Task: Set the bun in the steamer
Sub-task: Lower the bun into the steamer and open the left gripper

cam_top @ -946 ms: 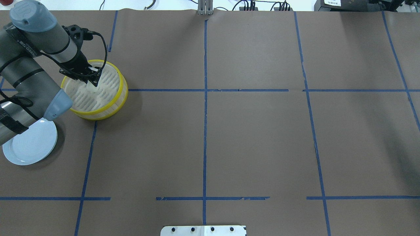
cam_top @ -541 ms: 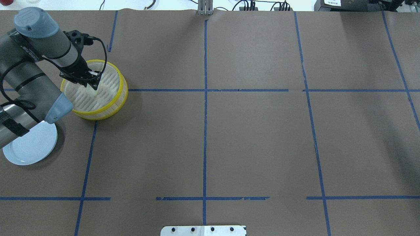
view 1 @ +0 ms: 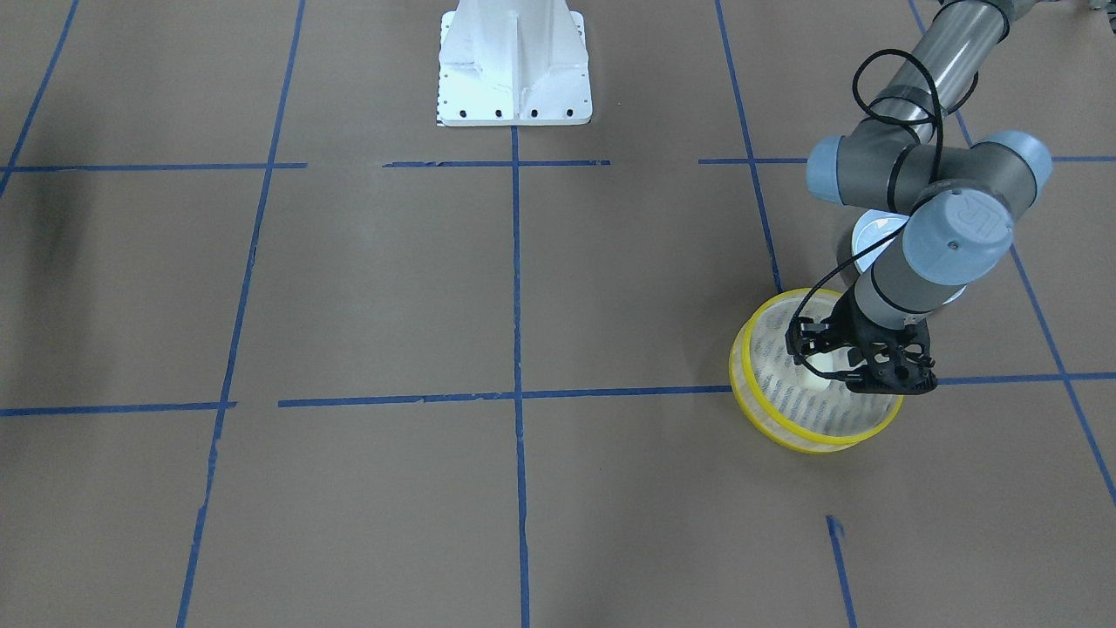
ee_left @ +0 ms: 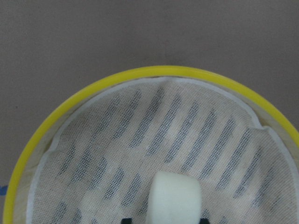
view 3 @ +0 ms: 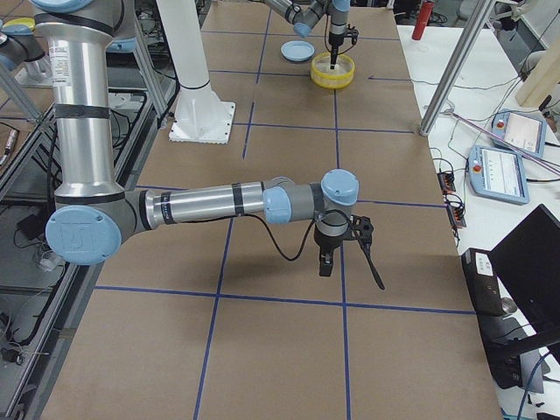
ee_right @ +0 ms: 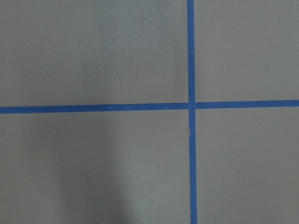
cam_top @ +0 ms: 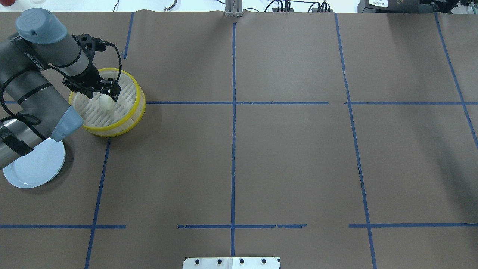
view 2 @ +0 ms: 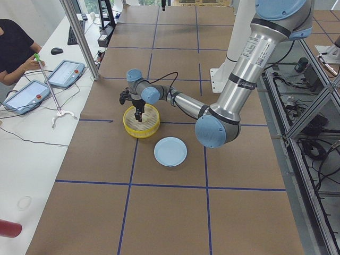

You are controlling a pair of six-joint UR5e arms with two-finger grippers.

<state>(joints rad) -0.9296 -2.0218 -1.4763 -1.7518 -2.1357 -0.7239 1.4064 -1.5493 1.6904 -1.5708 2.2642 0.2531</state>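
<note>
Inside the steamer (cam_top: 133, 112), near the middle of its slotted floor, the bun (cam_top: 106, 102) is seen lying. A thin white mesh liner is spread over that floor, and the bun rests on it. The steamer is set on the tabletop (cam_top: 291, 157), in the far part of the robot's left side.

The left gripper (cam_top: 103, 95) is held directly over the bun and reaches down within the yellow rim. Its fingers are spread apart, one on each side of the bun. In the left wrist view a clear gap is seen between the bun (ee_left: 175, 198) and one fingertip, while the other fingertip is just beside it, so the bun is not clamped.

The right gripper (view 3: 325, 265) is held well apart from the steamer, above bare tabletop near a crossing of blue tape lines (ee_right: 189, 105). It is shown only in a side view, so whether its fingers are apart or together cannot be told.

A pale blue plate (cam_top: 35, 168) is set near the steamer, on the robot's side of it, without touching it.
</note>
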